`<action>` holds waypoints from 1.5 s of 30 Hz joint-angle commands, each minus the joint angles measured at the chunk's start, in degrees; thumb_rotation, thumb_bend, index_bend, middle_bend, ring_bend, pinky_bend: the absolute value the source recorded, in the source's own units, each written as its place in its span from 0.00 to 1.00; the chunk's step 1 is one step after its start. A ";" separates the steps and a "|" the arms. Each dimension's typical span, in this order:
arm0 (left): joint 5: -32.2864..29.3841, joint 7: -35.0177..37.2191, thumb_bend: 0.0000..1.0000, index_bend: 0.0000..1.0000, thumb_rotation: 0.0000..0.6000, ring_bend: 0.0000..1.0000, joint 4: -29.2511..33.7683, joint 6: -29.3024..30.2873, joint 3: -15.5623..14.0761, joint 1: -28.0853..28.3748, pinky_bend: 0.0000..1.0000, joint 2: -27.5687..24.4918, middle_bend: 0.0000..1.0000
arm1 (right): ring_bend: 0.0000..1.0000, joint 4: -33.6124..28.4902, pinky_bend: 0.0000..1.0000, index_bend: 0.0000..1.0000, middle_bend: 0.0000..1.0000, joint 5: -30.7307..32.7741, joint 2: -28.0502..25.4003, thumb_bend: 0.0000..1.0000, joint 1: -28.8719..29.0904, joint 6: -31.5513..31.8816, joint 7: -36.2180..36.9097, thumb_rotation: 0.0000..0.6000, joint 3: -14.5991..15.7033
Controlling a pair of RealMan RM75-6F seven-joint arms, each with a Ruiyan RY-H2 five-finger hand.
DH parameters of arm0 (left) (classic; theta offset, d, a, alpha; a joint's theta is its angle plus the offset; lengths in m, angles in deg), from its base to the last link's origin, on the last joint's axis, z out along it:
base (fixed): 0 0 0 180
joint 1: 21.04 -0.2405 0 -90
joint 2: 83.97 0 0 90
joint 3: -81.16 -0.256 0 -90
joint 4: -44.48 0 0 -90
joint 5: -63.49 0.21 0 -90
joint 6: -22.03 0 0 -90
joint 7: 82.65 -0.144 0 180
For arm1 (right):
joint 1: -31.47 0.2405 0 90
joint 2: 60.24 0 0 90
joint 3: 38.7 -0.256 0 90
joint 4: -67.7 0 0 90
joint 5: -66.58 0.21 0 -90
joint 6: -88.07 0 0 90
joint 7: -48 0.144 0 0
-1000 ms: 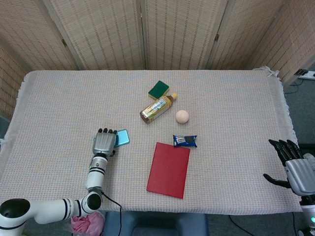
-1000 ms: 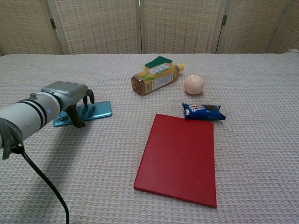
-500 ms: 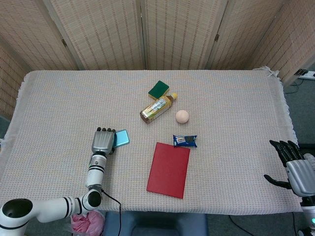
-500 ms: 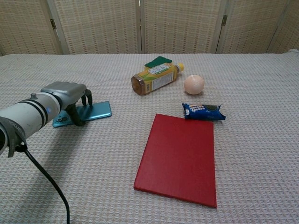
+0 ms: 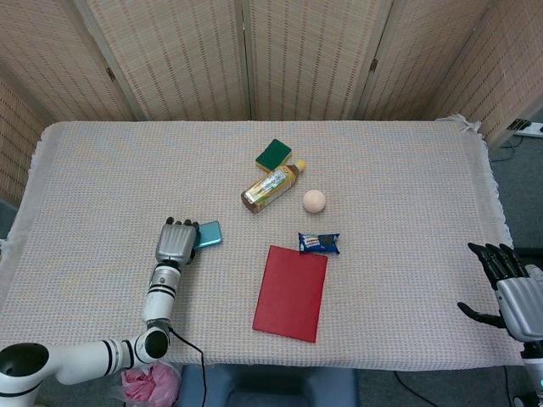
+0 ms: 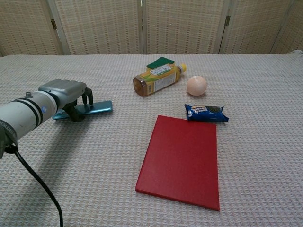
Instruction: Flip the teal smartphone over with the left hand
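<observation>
The teal smartphone [image 6: 97, 107] [image 5: 209, 233] lies left of the table's middle, its near long edge tipped up off the cloth. My left hand [image 6: 66, 94] [image 5: 176, 240] grips its left part, fingers curled over the top and thumb below. My right hand [image 5: 514, 285] hangs open off the table's right front corner, holding nothing; the chest view does not show it.
A red book [image 6: 182, 159] lies flat at centre front. Beyond it sit a blue snack packet [image 6: 206, 113], a peach ball [image 6: 196, 85], a lying yellow bottle [image 6: 157, 79] and a green sponge [image 6: 160, 62]. Wicker screens stand behind the table.
The left hand has drawn slightly left and back with the phone, which now shows thinner in the chest view, its near edge raised. The right hand has shifted a little.
</observation>
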 commanded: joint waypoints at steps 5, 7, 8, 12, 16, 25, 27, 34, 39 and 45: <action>3.19 2.82 0.61 0.50 1.00 0.39 6.11 -1.89 -1.10 -1.07 0.21 -5.71 0.58 | 0.08 -0.26 0.07 0.08 0.15 -0.07 -0.17 0.06 -0.16 0.13 -0.22 1.00 0.05; 3.66 2.98 0.61 0.50 1.00 0.40 6.40 -2.15 -1.36 -0.97 0.21 -6.55 0.58 | 0.09 -0.43 0.07 0.08 0.15 -0.18 -0.25 0.06 -0.16 0.16 -0.34 1.00 0.07; 3.47 2.98 0.61 0.51 1.00 0.40 6.33 -2.46 -1.38 -0.84 0.21 -6.79 0.59 | 0.08 -0.51 0.07 0.08 0.15 -0.23 -0.28 0.06 -0.17 0.22 -0.40 1.00 0.07; 1.41 3.48 0.61 0.53 1.00 0.42 5.41 -4.33 -0.54 0.05 0.21 -7.57 0.61 | 0.09 -0.90 0.07 0.08 0.15 -0.31 -0.49 0.06 -0.44 0.55 -0.72 1.00 0.14; -0.19 3.41 0.61 0.53 1.00 0.42 3.78 -6.15 -0.54 1.00 0.21 -7.98 0.62 | 0.09 -1.20 0.07 0.08 0.15 -0.13 -0.73 0.06 -0.86 0.94 -0.95 1.00 0.18; -1.71 7.43 0.60 0.18 1.00 0.22 5.31 -7.50 0.28 0.77 0.21 -10.67 0.23 | 0.09 -1.83 0.07 0.08 0.15 -0.42 -0.98 0.06 -1.25 1.49 -1.49 1.00 0.22; 0.36 10.69 0.58 0.13 1.00 0.17 6.78 -6.21 1.15 -0.20 0.21 -11.66 0.18 | 0.09 -2.00 0.07 0.08 0.15 -0.57 -1.10 0.06 -1.27 1.62 -1.69 1.00 0.19; 10.32 21.76 0.38 0.10 1.00 0.15 12.74 1.29 1.74 -5.99 0.21 -15.78 0.17 | 0.09 -2.35 0.07 0.08 0.15 -0.71 -1.86 0.06 -1.59 2.16 -2.11 1.00 0.14; 18.08 27.41 0.36 0.11 1.00 0.15 16.36 8.84 -1.18 -12.16 0.21 -18.71 0.17 | 0.09 -1.81 0.07 0.08 0.15 -0.52 -1.96 0.06 -1.63 1.89 -2.07 1.00 0.15; 24.06 29.33 0.36 0.17 1.00 0.15 20.03 16.43 -5.93 -19.30 0.21 -22.80 0.17 | 0.09 -0.74 0.07 0.08 0.15 -0.68 -1.56 0.10 -1.26 1.36 -1.58 1.00 0.10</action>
